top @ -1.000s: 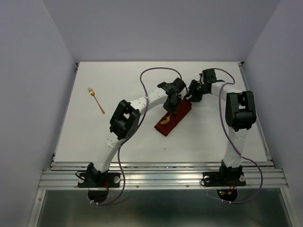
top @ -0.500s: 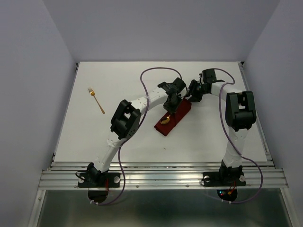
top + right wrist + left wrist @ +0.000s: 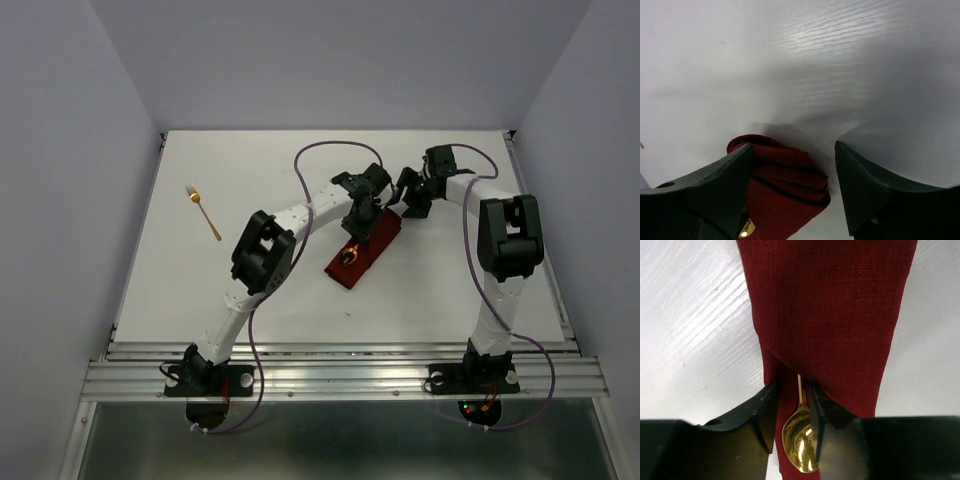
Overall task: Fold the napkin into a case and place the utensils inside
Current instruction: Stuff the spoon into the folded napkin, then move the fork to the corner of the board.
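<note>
Case (image 3: 367, 245) lay right of the bench's middle, its long axis running from near-left to far-right. It held the spoon (image 3: 800, 442), handle slid under the fold and bowl showing on the cloth. Left fingers (image 3: 762, 415) stood apart on either side of that bowl, close to it but, as far as we could see, not clamped on it. Right fingers (image 3: 722, 187) were wide apart over the case's far end and held nothing.

We judged that the fork (image 3: 203, 212) was what was left to do. It lay well apart to the left, near the bench's left edge, on a slant with tines far-left and handle near-right. The left arm was the nearer of the two, so we reckoned the reach would be its job, across the white bench (image 3: 270, 300). A thin handle lying flat on a hard, smooth top would give little to pinch. Pale walls closed in the bench on three sides, the left one near the fork.
</note>
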Robot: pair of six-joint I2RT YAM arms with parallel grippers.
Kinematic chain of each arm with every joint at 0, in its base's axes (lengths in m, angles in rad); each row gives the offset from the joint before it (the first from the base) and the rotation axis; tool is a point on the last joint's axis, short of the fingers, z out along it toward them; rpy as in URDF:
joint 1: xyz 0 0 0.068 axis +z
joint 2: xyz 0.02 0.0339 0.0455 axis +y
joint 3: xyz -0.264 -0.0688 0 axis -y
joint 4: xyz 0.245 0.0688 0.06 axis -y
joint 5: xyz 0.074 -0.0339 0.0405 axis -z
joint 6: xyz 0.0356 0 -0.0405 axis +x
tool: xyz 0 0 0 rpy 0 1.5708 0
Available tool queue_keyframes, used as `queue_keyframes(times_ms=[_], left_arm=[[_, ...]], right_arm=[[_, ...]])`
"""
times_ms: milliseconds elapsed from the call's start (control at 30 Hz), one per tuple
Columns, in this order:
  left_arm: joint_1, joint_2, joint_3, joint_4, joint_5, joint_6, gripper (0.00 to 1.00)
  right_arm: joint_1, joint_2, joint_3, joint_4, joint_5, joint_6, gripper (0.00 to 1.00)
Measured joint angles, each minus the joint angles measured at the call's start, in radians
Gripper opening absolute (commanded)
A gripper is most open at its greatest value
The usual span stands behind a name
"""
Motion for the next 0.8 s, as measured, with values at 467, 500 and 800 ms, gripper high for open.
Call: queue_keyframes(times_ms=[467, 500, 800], left_arm=[[0.017, -0.349, -0.249, 0.031, -0.085, -0.022, 0.59], [0.035, -0.41, -0.301, 0.043, -0.085, -0.032, 0.58], [0.557, -0.712, -0.688, 0.199, -0.113, -0.21, 0.68]], right_arm=[[-0.078, -0.269, -0.125, -0.049, 0.311, 0.039, 0.94], [-0.087, -0.291, -0.138, -0.051, 0.327, 0.04, 0.94], [-0.1, -0.377, -0.249, -0.053, 0.319, 0.039, 0.94]])
